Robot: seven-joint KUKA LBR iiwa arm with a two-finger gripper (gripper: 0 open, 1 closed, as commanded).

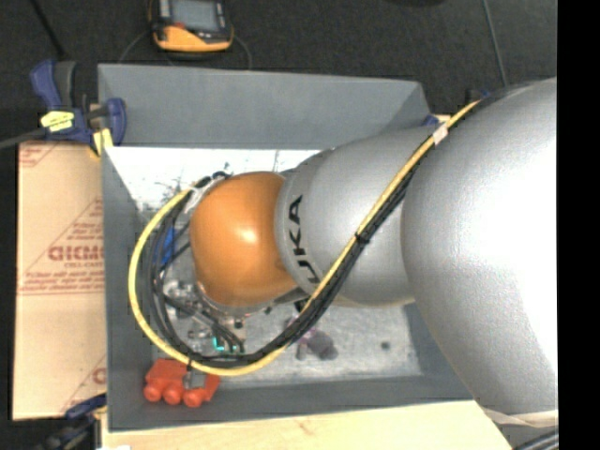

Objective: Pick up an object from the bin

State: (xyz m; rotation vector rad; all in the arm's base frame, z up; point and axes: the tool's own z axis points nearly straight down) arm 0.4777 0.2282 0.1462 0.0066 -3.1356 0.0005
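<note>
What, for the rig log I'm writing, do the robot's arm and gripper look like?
The thick, rounded silver-grey metal arm bears black letters, of which "KA" can be read. A glossy orange dome-shaped cover caps its wrist. A yellow cable and black cables run along the arm and loop round the cover. The gripper below it looks like dark metal and is mostly hidden.

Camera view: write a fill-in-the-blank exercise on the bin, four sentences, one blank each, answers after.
1. The red-orange lumpy thing lies in the lower ___ corner of the bin.
2. The cover above the tool is ___ in colour.
3. The arm comes in from the view's ___ side.
4. A small grey thing lies to the ___ of the red-orange one.
Missing words: left; orange; right; right.
</note>
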